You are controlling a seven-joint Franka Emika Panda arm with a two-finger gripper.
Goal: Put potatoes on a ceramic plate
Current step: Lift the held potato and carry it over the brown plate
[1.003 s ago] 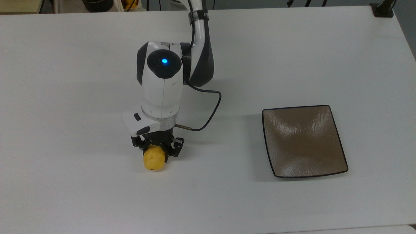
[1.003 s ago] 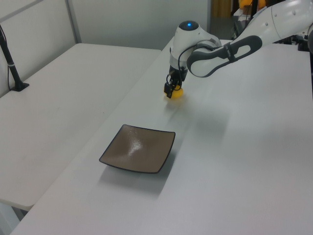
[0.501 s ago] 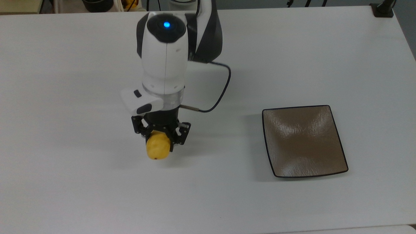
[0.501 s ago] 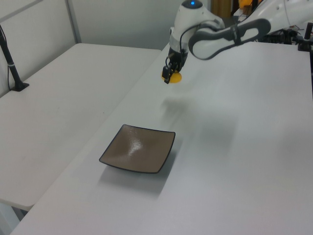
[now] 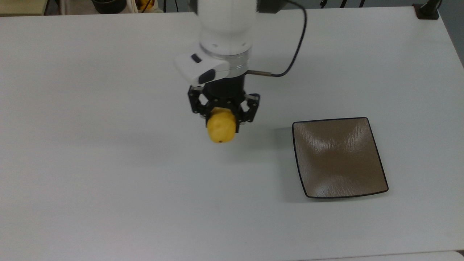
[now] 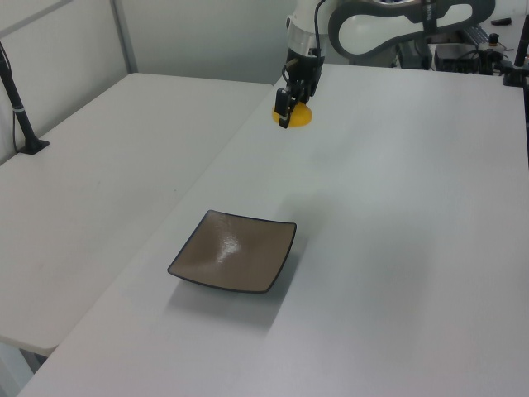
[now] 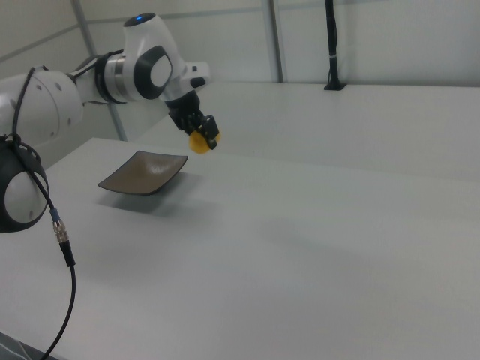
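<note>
Item: white table (image 5: 90,181), matte, bare across the top view's left half. A second white table (image 6: 107,157) stands along the left view's left side, with a black post (image 6: 18,103) fixed near its far edge.

Item: gripper (image 5: 222,117), black, two-fingered, on a white arm (image 5: 224,32) with a black cable (image 5: 293,54). It is clamped on the potato (image 5: 221,129), fingers pressing its upper part from both sides. In the top view it sits just left of centre, well apart from the plate and to the plate's left.

Item: potato, single, small, bright yellow, egg-shaped, with shallow dimples and one tiny dark spot near its lower end in the top view. The left view (image 6: 296,117) and right view (image 7: 198,142) show what the top view cannot: the potato hangs in the air, clear of the table surface, with the gripper (image 6: 289,103) pointing down over it.

Item: ceramic plate (image 5: 339,157), square, shallow, glossy brown-grey, thin dark rim, rounded corners, fine streaked texture. It lies flat on the table at the top view's right, with nothing on it. In the right view the plate (image 7: 142,173) lies to the left of and below the held potato; the arm's grey and white joints (image 7: 142,64) show only in part there.

Markings: no readable writing or brand mark on any item.
</note>
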